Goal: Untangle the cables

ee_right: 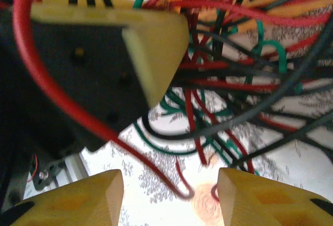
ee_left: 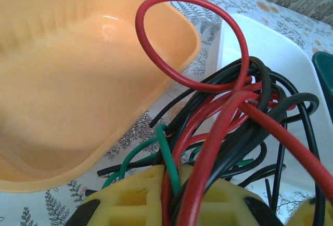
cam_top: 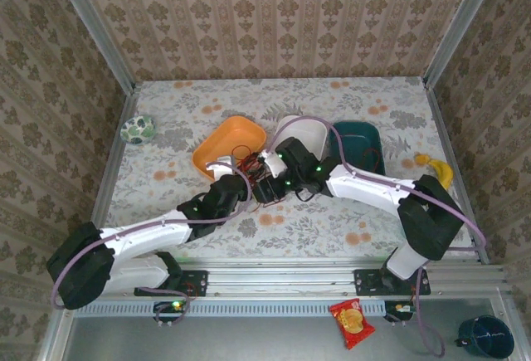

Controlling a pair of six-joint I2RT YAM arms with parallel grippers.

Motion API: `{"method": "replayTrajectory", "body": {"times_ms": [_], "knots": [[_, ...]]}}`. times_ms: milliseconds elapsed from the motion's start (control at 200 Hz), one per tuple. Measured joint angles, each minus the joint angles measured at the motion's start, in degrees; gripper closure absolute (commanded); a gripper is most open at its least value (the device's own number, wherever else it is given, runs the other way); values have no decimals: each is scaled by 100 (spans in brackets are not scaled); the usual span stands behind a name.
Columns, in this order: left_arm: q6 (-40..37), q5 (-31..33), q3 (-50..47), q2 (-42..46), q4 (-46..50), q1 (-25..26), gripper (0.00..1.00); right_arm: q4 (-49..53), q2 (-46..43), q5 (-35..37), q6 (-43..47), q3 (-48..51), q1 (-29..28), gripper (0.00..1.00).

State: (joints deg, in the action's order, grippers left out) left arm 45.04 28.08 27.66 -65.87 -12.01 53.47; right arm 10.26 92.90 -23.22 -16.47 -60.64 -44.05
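Note:
The cables (cam_top: 251,164) form a tangle of red, black and green wires at the table's middle, between the two grippers. My left gripper (ee_left: 174,187) is shut on a bundle of red, green and black cables (ee_left: 229,111), and a red loop (ee_left: 171,34) stands up above it. My right gripper (ee_right: 169,195) hovers over the tangle (ee_right: 229,80) with its yellow fingertips (ee_right: 104,197) wide apart. A thin red cable end (ee_right: 182,187) lies on the cloth below the gap, untouched. The left gripper's finger (ee_right: 151,39) sits close at the upper left of the right wrist view.
An orange tray (cam_top: 230,142), a white tray (cam_top: 303,133) and a teal tray (cam_top: 357,145) stand in a row behind the tangle. A green-patterned ball (cam_top: 137,129) lies at the far left and a banana (cam_top: 437,168) at the right edge.

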Motion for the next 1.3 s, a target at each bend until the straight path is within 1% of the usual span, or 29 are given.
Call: {"method": "replayTrajectory", "body": {"times_ms": [60, 125, 170, 195, 295, 310, 325, 370, 480, 620, 725, 835, 930, 1000, 1075, 1125, 1235, 1295], "knots": [[0, -13, 0, 0, 2, -2, 100, -87, 151, -7, 13, -103, 15, 65], [0, -44, 0, 0, 7, -22, 100, -136, 264, -35, -2, -166, 35, 87], [-2, -50, 0, 0, 7, -31, 100, -153, 295, -46, -28, -168, 48, 97], [-2, -52, 0, 0, 11, -33, 100, -146, 297, -63, -11, -168, 61, 100], [4, -66, 0, 11, 101, -72, 100, -186, 251, -142, -74, -144, 175, 100], [4, -68, 0, 15, 129, -79, 98, -199, 232, -155, -68, -125, 199, 100], [17, -70, -2, 24, 160, -92, 92, -201, 197, -175, -72, -105, 229, 100], [59, -116, -15, 66, 247, -146, 83, -201, 37, -256, -85, 4, 350, 100], [254, -282, -234, 313, 267, -415, 70, -118, -621, -557, -114, 330, 715, 100], [337, -562, -621, 737, 271, -706, 68, 166, -1727, -866, -151, 610, 1182, 100], [286, -721, -647, 933, 374, -748, 68, 326, -2435, -898, -153, 616, 1462, 100], [122, -892, -647, 1091, 466, -745, 67, 400, -2942, -898, -173, 616, 1725, 100], [-46, -1045, -647, 1102, 557, -745, 63, 476, -3150, -890, -175, 590, 1884, 100], [-234, -1213, -647, 1097, 581, -745, 58, 538, -3209, -848, -170, 520, 1956, 100], [-452, -1467, -634, 1060, 538, -743, 49, 562, -3226, -833, -173, 413, 1989, 100], [-651, -1687, -597, 992, 483, -737, 45, 566, -3226, -833, -173, 343, 1991, 100], [-1143, -2271, -345, 680, 387, -638, 41, 564, -3226, -833, -221, 284, 1991, 100], [-1408, -2575, -127, 448, 363, -533, 41, 562, -3220, -833, -293, 286, 1991, 100]]}}
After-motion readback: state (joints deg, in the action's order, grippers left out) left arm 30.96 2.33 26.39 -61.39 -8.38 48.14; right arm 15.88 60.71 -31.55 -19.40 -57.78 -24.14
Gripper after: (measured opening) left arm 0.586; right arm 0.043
